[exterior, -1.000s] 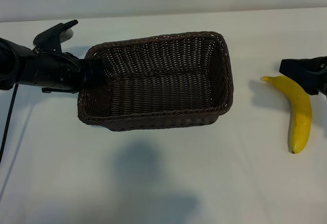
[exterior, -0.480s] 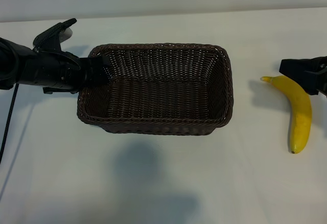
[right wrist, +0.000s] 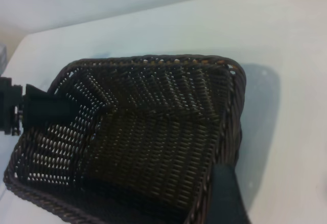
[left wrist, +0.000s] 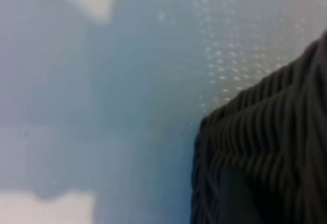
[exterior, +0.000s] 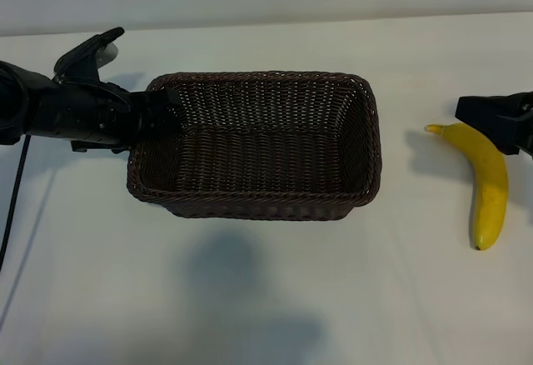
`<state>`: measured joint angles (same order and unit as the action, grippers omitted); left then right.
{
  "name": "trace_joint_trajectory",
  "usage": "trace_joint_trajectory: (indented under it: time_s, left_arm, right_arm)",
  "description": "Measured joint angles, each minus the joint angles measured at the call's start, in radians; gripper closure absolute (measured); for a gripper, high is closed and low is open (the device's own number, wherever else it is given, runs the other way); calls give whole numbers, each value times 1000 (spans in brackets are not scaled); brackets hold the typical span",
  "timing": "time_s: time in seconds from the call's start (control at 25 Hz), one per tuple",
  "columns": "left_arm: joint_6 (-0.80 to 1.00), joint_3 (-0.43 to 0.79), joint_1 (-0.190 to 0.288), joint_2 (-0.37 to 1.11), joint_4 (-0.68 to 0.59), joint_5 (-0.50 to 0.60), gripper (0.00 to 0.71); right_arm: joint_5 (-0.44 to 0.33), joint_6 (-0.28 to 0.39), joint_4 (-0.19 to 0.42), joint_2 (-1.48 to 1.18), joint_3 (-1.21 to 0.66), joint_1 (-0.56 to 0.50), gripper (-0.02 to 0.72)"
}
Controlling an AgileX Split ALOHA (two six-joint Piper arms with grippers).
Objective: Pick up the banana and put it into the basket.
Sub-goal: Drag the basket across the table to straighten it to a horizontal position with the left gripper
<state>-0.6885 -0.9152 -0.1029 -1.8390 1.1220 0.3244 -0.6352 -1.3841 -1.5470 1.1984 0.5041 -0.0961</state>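
Observation:
The dark brown woven basket sits flat on the white table, mid-scene. My left gripper is at the basket's left wall, partly inside the rim; in the right wrist view that gripper shows as a black block against the same wall. The left wrist view holds only a basket corner, the table and a dark gripper finger. The yellow banana lies on the table right of the basket, stem end towards the back. My right gripper hovers open over the stem end, holding nothing. One of its fingers shows in front of the basket.
The left arm reaches in from the left edge with a black cable hanging below it. White table surface stretches in front of the basket and between basket and banana.
The basket, tilted a second ago, has settled flat on the table and shifted slightly. The left arm has barely moved. The right gripper and banana are unchanged.

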Motion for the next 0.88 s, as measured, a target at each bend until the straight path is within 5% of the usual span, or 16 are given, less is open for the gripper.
trace_joint_trajectory:
  time_s: [0.28,0.88]
  left_arm:
    - [39,0,0,26,-60,22,172]
    - [304,0,0,137,-358,83,169]
  right_arm:
    - [0,0,0,0,0,0,215]
    - [0,0,-5,0,0,0,215]
